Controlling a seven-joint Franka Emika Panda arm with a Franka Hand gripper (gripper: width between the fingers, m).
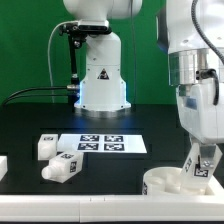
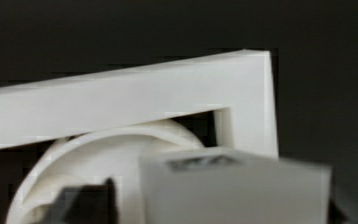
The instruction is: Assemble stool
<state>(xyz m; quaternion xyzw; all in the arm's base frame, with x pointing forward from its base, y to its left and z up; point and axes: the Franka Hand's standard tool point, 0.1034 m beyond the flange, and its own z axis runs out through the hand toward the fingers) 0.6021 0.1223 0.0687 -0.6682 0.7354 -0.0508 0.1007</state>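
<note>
Gripper (image 1: 204,157) hangs low at the exterior view's right, at the near side of the table (image 1: 150,125). Its fingers flank the upper part of a white leg (image 1: 203,171). They seem to be letting go of it, though the blur leaves the contact itself unclear. That leg is tilted, shows a black-and-white tag, and has its lower end down at the round seat (image 1: 163,184). The seat lies flat on the table at the near right.

In the wrist view the leg (image 2: 229,185) sits close and blurred in front of the seat (image 2: 105,150), and the border rail (image 2: 158,85) turns a corner just beyond them.

Farther off, toward the exterior view's left, the marker board (image 1: 100,143) lies flat around mid-table. Left of it are the far loose leg (image 1: 48,147) and the near loose leg (image 1: 62,166), close together and well apart from the seat. The robot base (image 1: 100,75) stands at the far side, behind the marker board.
</note>
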